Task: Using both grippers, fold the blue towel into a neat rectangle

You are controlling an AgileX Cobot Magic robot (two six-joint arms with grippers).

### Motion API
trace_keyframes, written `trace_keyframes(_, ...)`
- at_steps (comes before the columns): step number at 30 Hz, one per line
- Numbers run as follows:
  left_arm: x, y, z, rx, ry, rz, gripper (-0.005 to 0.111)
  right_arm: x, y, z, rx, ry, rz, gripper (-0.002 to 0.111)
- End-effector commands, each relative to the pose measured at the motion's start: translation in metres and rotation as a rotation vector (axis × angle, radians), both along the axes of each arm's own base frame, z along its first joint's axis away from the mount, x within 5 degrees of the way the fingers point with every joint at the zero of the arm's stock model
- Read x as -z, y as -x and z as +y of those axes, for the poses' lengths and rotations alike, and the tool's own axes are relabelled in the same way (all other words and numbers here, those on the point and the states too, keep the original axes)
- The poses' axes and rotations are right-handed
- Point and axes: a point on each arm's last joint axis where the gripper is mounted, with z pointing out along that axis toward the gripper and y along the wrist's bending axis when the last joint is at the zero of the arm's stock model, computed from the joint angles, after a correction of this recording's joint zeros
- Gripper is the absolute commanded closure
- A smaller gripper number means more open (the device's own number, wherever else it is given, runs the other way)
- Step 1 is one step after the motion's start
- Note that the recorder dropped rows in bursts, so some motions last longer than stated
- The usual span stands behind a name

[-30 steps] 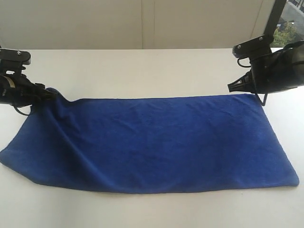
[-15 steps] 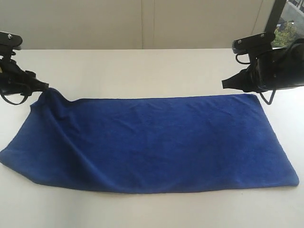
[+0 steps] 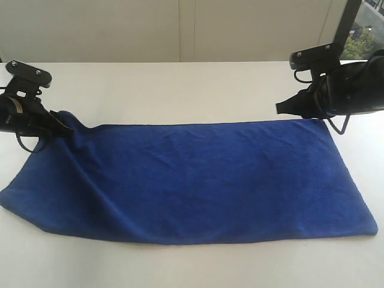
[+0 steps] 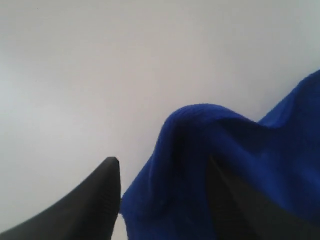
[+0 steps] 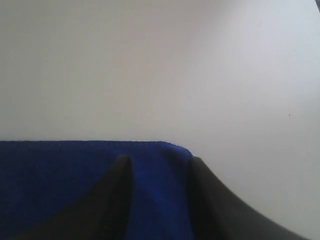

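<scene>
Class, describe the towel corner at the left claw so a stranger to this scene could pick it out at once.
On the white table lies one long blue towel. Follow its far edge to the end by the left claw, and there is the corner. Unlike the flat corner by the right claw, it is humped up into a rumpled fold.

Towel point(image 3: 198, 180) solid royal blue; L gripper point(image 3: 61, 124) & R gripper point(image 3: 281, 109) blk; table point(image 3: 180, 84) white.
</scene>
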Motion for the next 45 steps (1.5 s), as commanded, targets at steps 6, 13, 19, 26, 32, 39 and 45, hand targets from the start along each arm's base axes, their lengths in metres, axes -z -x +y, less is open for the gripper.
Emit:
trace_keyframes(6, 0.002, -0.013, 0.016, 0.024, -0.053, -0.08, 0.05, -0.001, 0.002, -0.003, 0.005, 0.008, 0.002, 0.072)
trace_keyframes(13, -0.003, -0.018, 0.025, -0.012, -0.034, -0.126, 0.05, -0.001, 0.002, -0.003, 0.003, 0.006, 0.002, 0.072)
trace_keyframes(19, -0.003, -0.018, 0.025, -0.012, -0.034, -0.128, 0.05, -0.001, 0.002, -0.003, 0.003, 0.006, 0.002, 0.072)
trace_keyframes(26, -0.002, -0.014, 0.026, -0.003, -0.065, -0.063, 0.05, -0.001, 0.002, -0.003, 0.003, 0.006, 0.002, 0.072)
trace_keyframes(32, -0.003, -0.012, 0.024, 0.13, -0.19, -0.066, 0.05, -0.001, 0.002, -0.003, -0.001, 0.003, 0.002, 0.072)
trace_keyframes(39, -0.001, -0.016, 0.019, 0.297, -0.302, -0.137, 0.05, 0.0, 0.002, -0.001, -0.015, -0.01, 0.004, 0.072)
trace_keyframes(45, 0.009, -0.018, 0.018, 0.363, -0.357, -0.139, 0.05, 0.0, 0.001, 0.0, -0.019, -0.014, 0.004, 0.072)
